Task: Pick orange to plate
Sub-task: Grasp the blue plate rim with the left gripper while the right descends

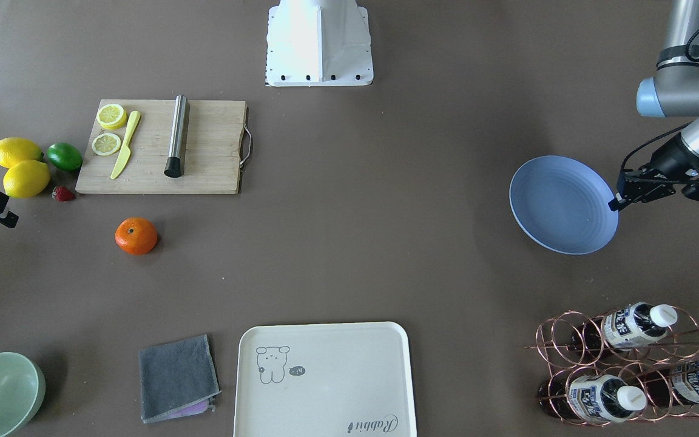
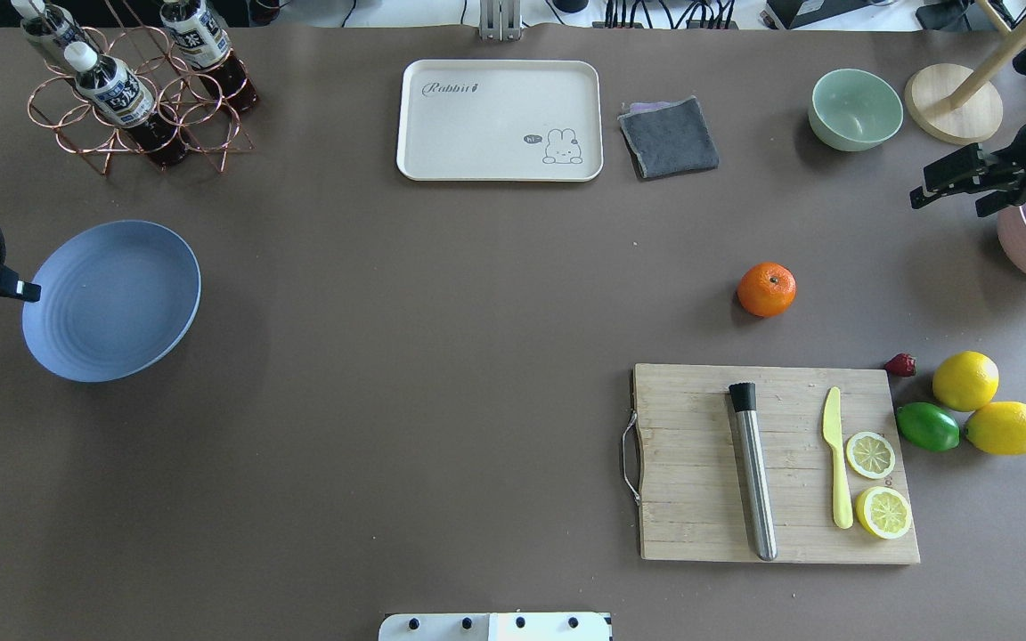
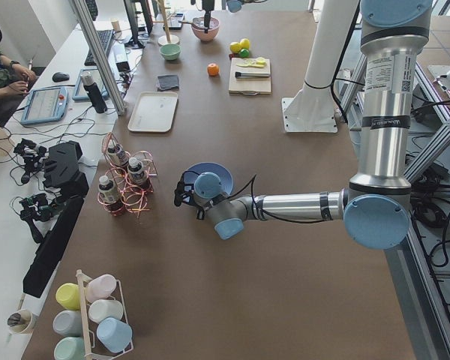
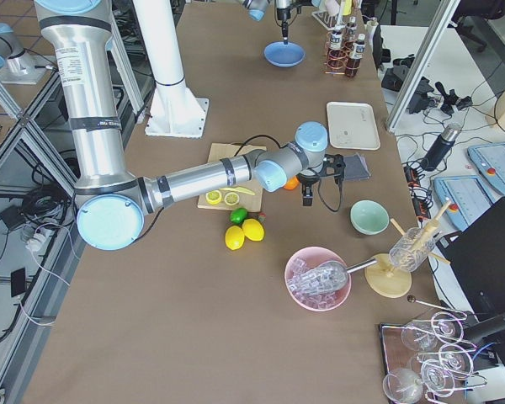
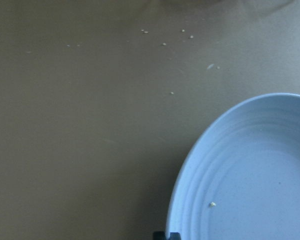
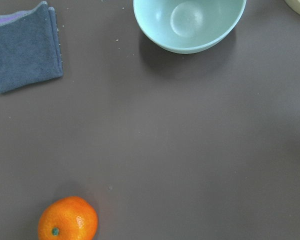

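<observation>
Brown matting is covering the table (image 2: 442, 356), and on the overhead view you are looking at a job already begun. Your orange (image 2: 766, 289) is sitting on the bare surface at 3 o'clock from the table's middle, just off the 12 o'clock edge of the board (image 2: 700, 445), with nothing touching it. Your plate (image 2: 112, 303) is being held up empty at 9 o'clock, well apart from the fruit. Your right gripper (image 2: 918, 185) is hovering at 2 o'clock from the orange, near but clear of it, jaws standing wide with nothing between them. Your left gripper (image 2: 30, 292) is hanging at the plate's 9 o'clock rim; its jaws are closed on it. By that reading everything is remaining to do for the orange: reaching, grasping, carrying across, setting down.

Counting the table, you are seeing one orange, one plate, two lemons (image 2: 964, 380), one lime (image 2: 927, 426), two slices (image 2: 870, 455), one strawberry (image 2: 900, 364), one knife (image 2: 836, 463), one rod (image 2: 753, 481), one board, one tray (image 2: 495, 125), one cloth (image 2: 669, 138), two bowls (image 2: 855, 109) and three bottles (image 2: 108, 85) in one rack (image 2: 134, 125).
</observation>
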`<control>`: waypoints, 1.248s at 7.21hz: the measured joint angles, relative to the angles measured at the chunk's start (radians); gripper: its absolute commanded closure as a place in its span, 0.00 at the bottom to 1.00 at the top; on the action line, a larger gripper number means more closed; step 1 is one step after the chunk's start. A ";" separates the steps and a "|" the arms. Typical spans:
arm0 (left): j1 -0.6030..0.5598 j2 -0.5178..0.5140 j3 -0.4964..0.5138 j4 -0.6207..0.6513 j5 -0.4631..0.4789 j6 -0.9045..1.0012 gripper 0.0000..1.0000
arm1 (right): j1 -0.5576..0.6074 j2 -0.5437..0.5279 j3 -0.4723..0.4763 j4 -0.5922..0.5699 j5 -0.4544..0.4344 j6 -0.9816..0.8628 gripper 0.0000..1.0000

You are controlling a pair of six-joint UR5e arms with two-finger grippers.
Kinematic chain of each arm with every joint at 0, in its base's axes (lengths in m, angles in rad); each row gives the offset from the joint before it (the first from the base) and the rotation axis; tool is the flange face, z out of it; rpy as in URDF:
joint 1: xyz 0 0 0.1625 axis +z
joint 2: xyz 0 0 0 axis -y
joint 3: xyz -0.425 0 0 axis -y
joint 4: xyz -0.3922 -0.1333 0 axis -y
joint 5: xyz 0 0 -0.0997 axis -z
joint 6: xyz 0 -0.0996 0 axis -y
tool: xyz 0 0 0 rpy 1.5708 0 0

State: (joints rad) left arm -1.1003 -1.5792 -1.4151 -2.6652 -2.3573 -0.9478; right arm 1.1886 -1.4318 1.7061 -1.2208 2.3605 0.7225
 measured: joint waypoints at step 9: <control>0.437 -0.289 -0.395 0.536 0.525 -0.617 1.00 | -0.282 0.169 -0.017 0.000 -0.252 0.319 0.00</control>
State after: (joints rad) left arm -0.6636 -1.8680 -1.8098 -2.1294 -1.8325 -1.5645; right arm 0.9063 -1.2625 1.6894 -1.2213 2.1085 1.0418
